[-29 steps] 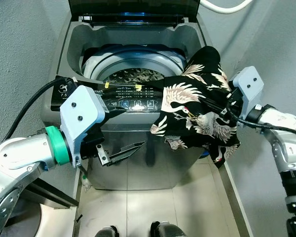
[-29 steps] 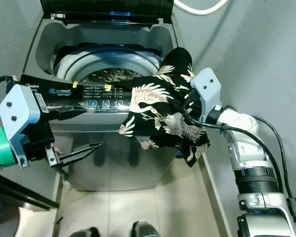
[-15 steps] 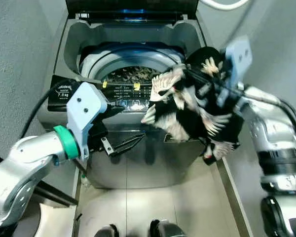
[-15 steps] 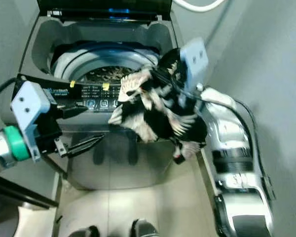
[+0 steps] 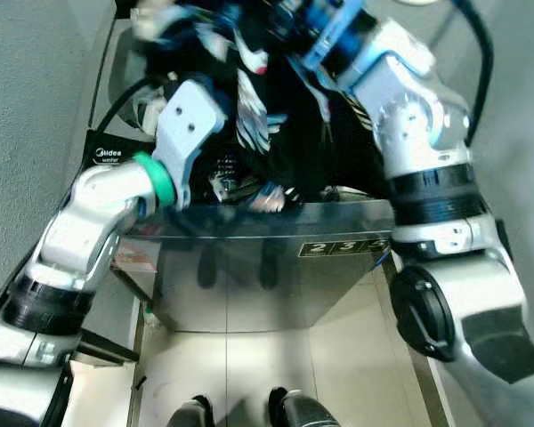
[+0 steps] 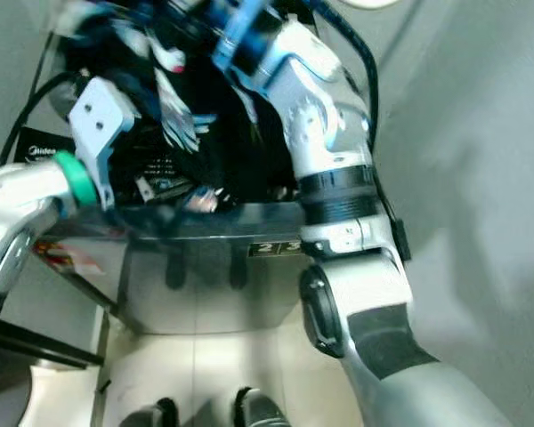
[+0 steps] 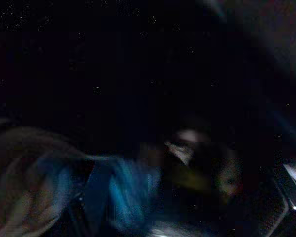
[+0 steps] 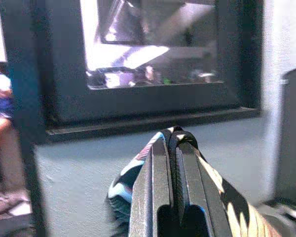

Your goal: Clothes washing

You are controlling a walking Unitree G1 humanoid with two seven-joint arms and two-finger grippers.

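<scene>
**Shirt lifted high over the washer**

A sec ago the black bird-print shirt (image 5: 276, 133) hung over the washer's front rim, w/ the right arm down beside it at 3 o'clock. Now the right arm is swung up and across, and the shirt hangs from up high, over the tub at 12 o'clock, drooping down to the front edge of the washer (image 5: 249, 267). The pic has hardly shifted, so the head cam stayed put. The left arm was low in front of the washer w/ its claw wide apart; now it has reached forward, and the left gripper (image 5: 240, 182) is poked in under the hanging cloth. Blurry, so can't tell how far apart its fingers are.

The right wrist view shows what the head views don't: the right gripper (image 8: 173, 143) has its two fingers pressed tight together, w/ a fold of the shirt pinched at the tips. Behind it is a grey wall and a dark window frame (image 8: 138, 106).

The left wrist view is very dark, just blurry blue and pale cloth close up.
</scene>
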